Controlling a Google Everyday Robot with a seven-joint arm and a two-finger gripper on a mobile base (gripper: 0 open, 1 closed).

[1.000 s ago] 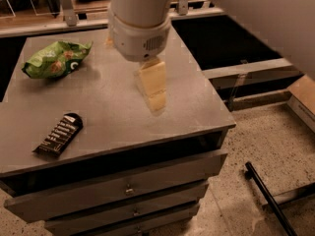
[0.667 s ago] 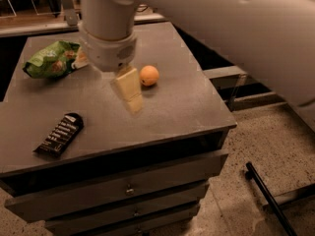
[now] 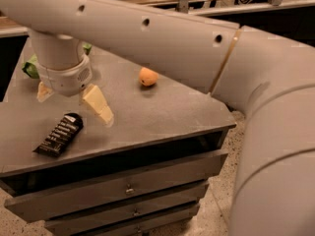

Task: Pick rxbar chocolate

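The rxbar chocolate (image 3: 59, 134) is a flat black wrapper with white lettering. It lies at the front left of the grey cabinet top (image 3: 162, 112). My gripper (image 3: 73, 100) hangs just above and behind the bar's far end. Its two cream fingers are spread apart, one finger (image 3: 98, 104) to the right of the bar and the other (image 3: 44, 90) to the left. Nothing is between them. The big white arm (image 3: 162, 38) reaches across from the right.
A small round orange fruit (image 3: 148, 76) sits mid-top, right of the gripper. A green snack bag (image 3: 31, 66) at the back left is mostly hidden behind the wrist. Drawers (image 3: 128, 186) face the front; speckled floor lies at the lower right.
The arm has swung left and toward the front, from above the middle of the top to just over the black bar. The orange fruit is now uncovered; the bag is mostly hidden.
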